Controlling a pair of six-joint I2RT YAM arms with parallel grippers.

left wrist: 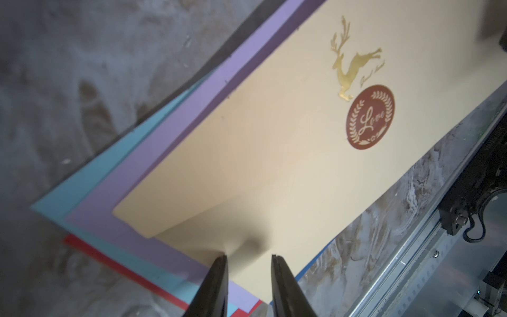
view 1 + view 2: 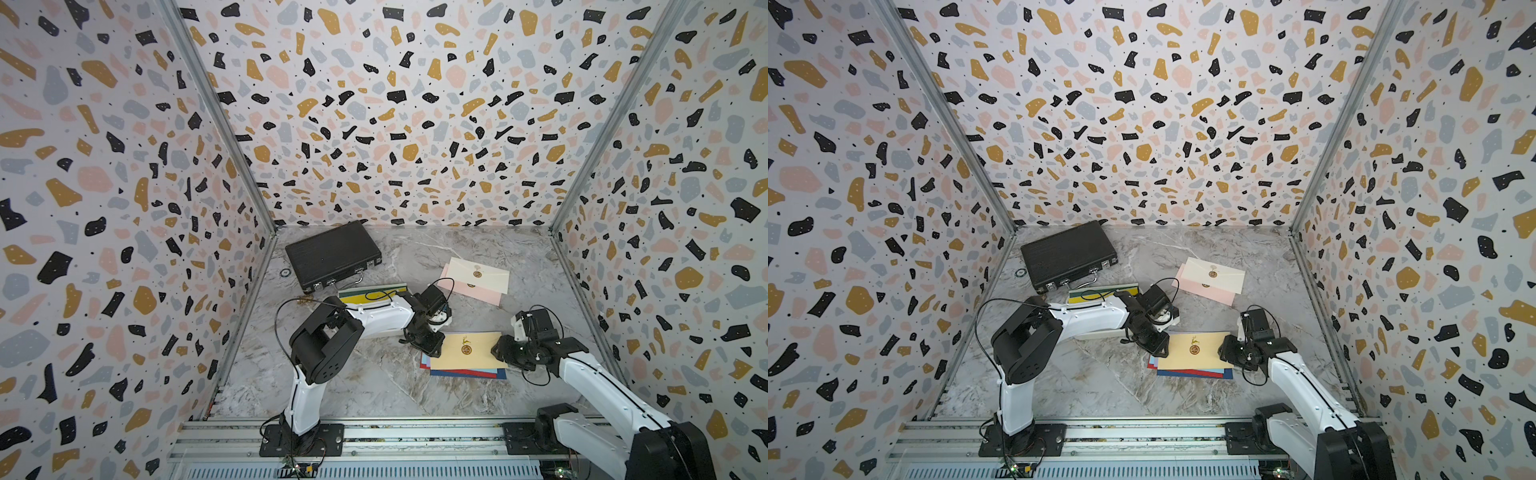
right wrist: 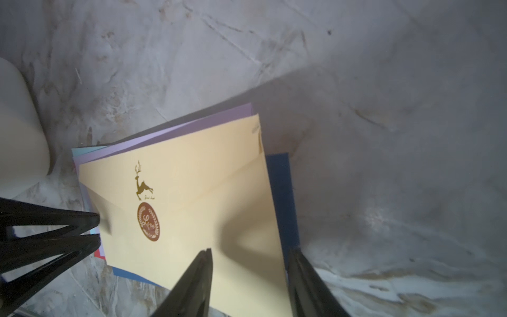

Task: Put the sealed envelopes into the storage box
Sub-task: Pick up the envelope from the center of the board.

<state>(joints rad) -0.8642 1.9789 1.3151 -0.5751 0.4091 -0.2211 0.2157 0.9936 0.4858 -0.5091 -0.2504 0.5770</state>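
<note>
A cream sealed envelope (image 2: 469, 353) with a round brown seal tops a fanned stack of purple (image 1: 164, 170), light blue (image 1: 96, 178), red (image 1: 109, 258) and navy (image 3: 279, 186) envelopes mid-table. My left gripper (image 1: 249, 256) is open at the stack's left end. Its tips press on the cream paper, which bulges between them. My right gripper (image 3: 251, 250) is open at the right end, one finger over the cream envelope and the other by the navy edge. The storage box (image 2: 374, 286) is mostly hidden behind the left forearm, and only a white rim shows, with dark green and yellow envelopes (image 2: 374, 294) in it.
A cream envelope (image 2: 478, 272) overlapping a pink one (image 2: 473, 293) lies at the back right. A closed black briefcase (image 2: 332, 253) sits in the back left corner, with a small ring (image 2: 285, 272) beside it. Patterned walls enclose three sides, and a metal rail (image 2: 415, 432) runs along the front.
</note>
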